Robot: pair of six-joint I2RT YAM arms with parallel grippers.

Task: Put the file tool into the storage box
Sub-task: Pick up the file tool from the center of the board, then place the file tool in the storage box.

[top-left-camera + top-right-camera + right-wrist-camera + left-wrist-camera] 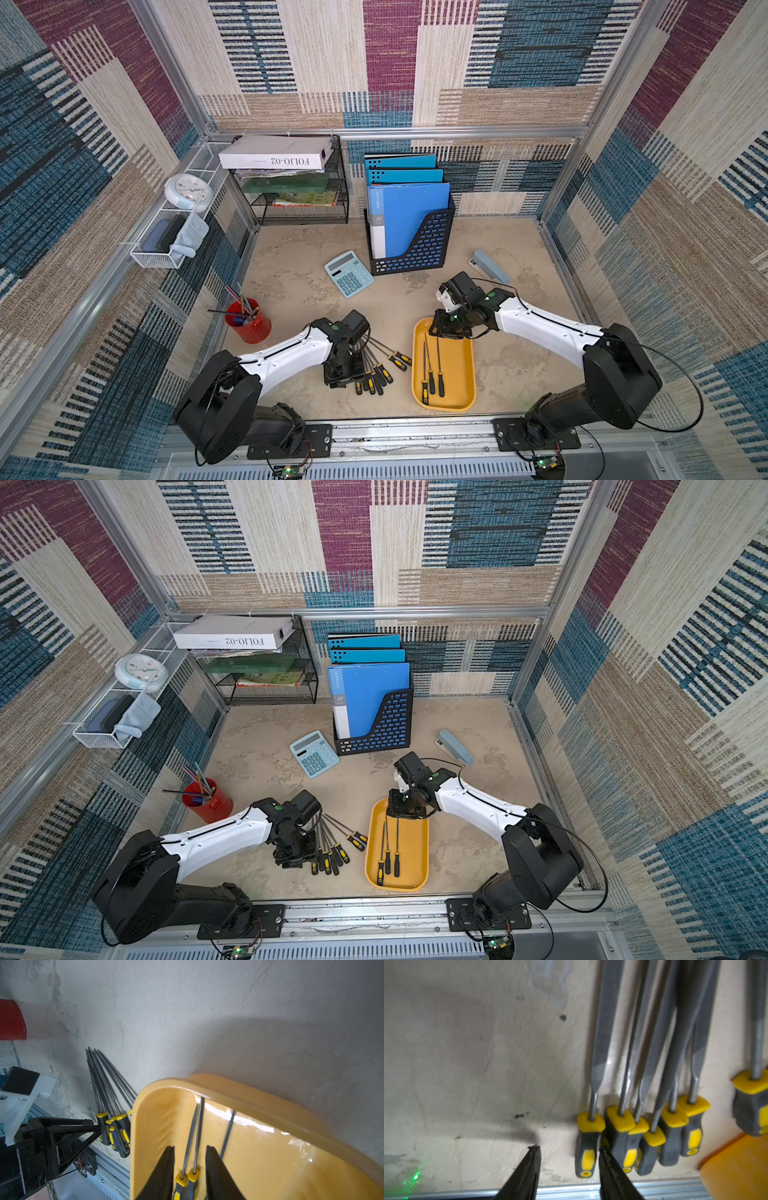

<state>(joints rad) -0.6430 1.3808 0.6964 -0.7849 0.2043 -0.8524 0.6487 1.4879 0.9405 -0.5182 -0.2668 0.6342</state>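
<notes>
3 yellow-black-handled files point(432, 380) flat in orange storage box point(459, 365), others point(379, 371) fanned beside

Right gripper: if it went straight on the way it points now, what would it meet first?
The right gripper would likely meet the two files lying between its open jaws, then the storage box floor beneath. Remaining gap unclear.

The storage box point(259, 1103) is smooth, glossy yellow-orange plastic (white glare streaks its floor). The files point(607, 1022) have dull grey metal shafts. Their handles are matt dark grey with yellow inserts, probably rubbery plastic, though blur hides the texture. The table point(467, 1064) is matt, cracked and blotchy, like plaster. The rail point(571, 1190) is pale brushed metal.
</notes>
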